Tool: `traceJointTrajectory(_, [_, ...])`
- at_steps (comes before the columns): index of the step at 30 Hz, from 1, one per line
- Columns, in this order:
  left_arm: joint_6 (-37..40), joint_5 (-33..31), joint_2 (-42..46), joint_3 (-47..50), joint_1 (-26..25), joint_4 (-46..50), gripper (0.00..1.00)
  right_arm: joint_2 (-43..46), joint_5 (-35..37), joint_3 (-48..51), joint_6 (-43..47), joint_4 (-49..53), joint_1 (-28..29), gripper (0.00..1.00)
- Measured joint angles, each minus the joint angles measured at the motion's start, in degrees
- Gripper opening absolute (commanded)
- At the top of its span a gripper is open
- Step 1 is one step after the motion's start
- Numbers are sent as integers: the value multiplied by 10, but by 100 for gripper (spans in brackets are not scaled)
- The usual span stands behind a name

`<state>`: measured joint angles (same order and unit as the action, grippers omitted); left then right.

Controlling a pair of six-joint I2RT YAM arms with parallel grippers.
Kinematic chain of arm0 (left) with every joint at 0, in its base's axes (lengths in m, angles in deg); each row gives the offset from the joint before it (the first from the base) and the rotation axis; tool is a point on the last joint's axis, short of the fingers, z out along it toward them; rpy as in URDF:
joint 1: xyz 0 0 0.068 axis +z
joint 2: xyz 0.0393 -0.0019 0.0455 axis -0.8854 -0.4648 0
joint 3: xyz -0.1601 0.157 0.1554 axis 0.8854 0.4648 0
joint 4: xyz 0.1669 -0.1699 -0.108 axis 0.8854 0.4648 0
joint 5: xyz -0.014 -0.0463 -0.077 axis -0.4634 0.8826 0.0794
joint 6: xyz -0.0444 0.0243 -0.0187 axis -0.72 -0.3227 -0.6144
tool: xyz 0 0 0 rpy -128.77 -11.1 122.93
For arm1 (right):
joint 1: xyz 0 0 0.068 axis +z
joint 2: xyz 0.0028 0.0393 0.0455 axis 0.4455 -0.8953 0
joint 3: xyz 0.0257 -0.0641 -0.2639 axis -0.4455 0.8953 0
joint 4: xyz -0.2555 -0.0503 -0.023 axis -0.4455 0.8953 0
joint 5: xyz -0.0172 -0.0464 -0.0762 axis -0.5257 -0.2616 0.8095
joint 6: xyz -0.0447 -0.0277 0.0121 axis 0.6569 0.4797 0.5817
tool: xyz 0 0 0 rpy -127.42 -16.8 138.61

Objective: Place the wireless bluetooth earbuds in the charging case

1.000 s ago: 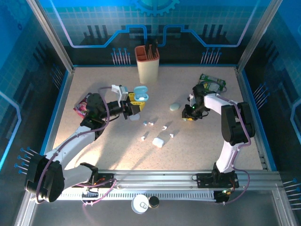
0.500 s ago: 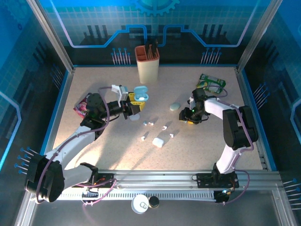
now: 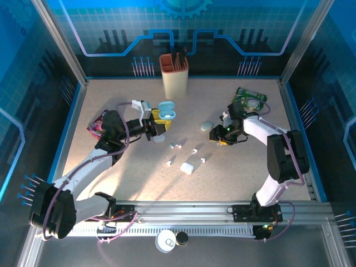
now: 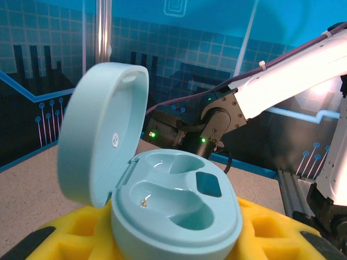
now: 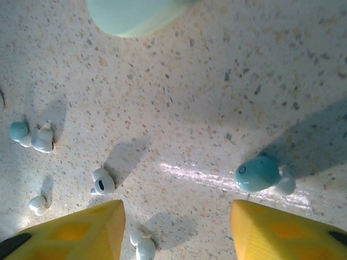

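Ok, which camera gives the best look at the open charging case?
The left wrist view: the open charging case sits close up, lid raised, both wells empty. The top external view shows it as a small blue shape at the left gripper.

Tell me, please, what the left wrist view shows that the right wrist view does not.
Left wrist: the open charging case, lid up and both wells empty, gripped by the left gripper between its yellow fingers, with the right arm beyond. Right wrist: loose earbuds scattered on the table, a teal-tipped earbud near the open right gripper, and a closed mint case at the top edge. Both share the speckled table and yellow fingers at the bottom edge.
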<state>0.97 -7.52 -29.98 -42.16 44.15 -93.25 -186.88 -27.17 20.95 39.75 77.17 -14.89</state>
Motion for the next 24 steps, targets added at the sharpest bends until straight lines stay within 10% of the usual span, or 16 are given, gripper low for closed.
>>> traceJointTrajectory(24, [-1, 0, -3, 0, 0, -3, 36, -68, -41, 0, 35, -39, -49, 58])
